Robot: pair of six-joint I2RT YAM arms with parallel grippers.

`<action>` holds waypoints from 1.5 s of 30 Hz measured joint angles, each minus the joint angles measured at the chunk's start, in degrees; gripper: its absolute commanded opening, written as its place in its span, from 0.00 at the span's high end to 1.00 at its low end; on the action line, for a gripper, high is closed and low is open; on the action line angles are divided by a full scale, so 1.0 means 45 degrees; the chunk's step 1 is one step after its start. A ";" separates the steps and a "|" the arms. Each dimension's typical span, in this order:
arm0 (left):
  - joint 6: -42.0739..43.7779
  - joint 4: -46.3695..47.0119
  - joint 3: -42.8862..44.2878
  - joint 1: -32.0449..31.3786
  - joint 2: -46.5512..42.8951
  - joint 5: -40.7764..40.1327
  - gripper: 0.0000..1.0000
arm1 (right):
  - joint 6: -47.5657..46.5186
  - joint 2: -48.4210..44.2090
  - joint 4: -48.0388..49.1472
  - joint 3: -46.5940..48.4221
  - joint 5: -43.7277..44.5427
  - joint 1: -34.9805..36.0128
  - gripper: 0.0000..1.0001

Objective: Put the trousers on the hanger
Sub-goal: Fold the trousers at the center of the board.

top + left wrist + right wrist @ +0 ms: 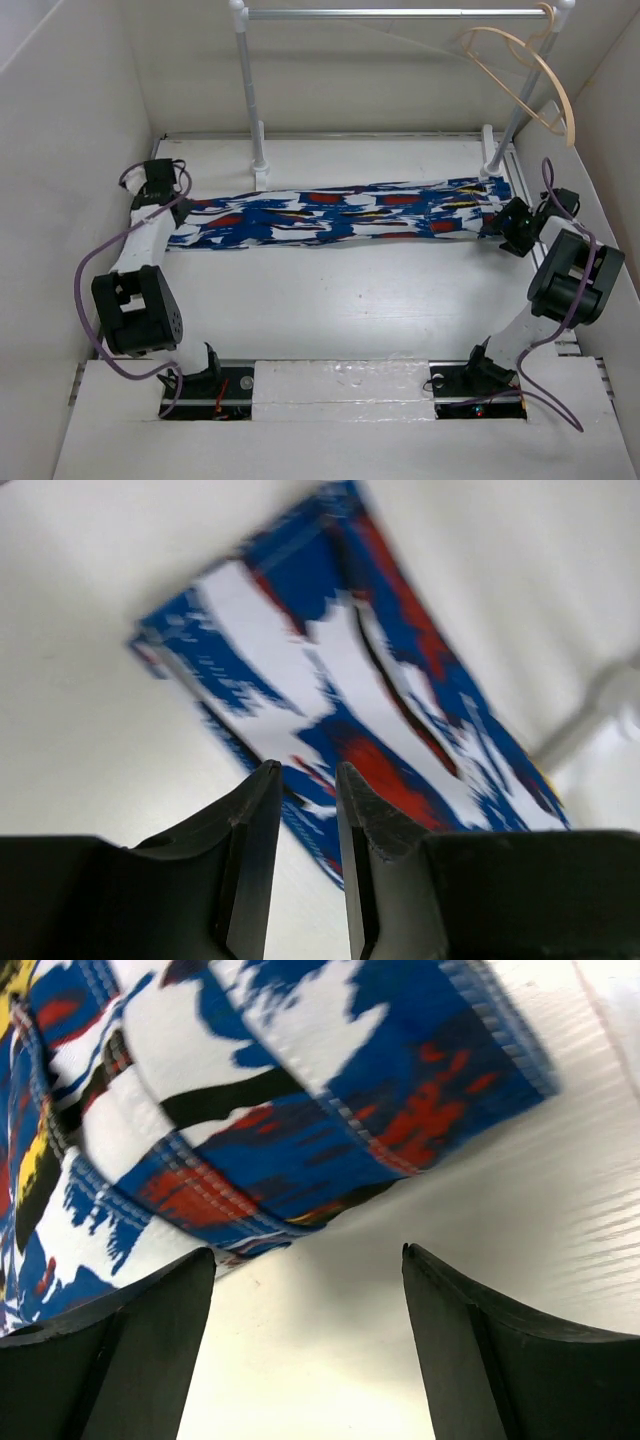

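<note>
The trousers (340,215) lie stretched flat across the table from left to right. The hanger (556,78) hangs from the right end of the grey rail (390,14), above and behind the trousers. My left gripper (172,198) is at the trousers' left end. In the left wrist view its jaws (305,768) stand a narrow gap apart, empty, well above the fabric. My right gripper (508,225) is at the trousers' right end. In the right wrist view it (305,1250) is wide open and empty over bare table, with the hem (300,1090) just beyond its tips.
The rail stands on white posts at the back left (250,100) and back right (515,110); one post shows blurred in the left wrist view (590,715). White walls close in the table on the left, back and right. The arm bases sit at the near edge.
</note>
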 measured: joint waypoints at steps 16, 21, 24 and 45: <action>-0.0131 0.1350 0.0389 -0.2191 0.3857 0.1564 0.91 | 0.1331 0.0549 0.1987 -0.0903 0.0078 -0.0233 1.00; -0.0437 0.1729 -0.0481 -0.1141 0.3410 0.1433 0.95 | 0.0772 -0.2701 0.1574 -0.3541 0.0510 -0.0889 1.00; -0.0588 0.1987 -0.1336 -0.0544 0.2773 0.1423 0.95 | 0.0393 -0.4692 0.0447 -0.4852 0.0563 -0.1559 0.85; -0.0223 0.1341 -0.2166 -0.5595 -0.1292 0.1705 0.94 | -0.0345 -0.3288 0.1656 -0.4619 -0.1321 -0.3745 0.10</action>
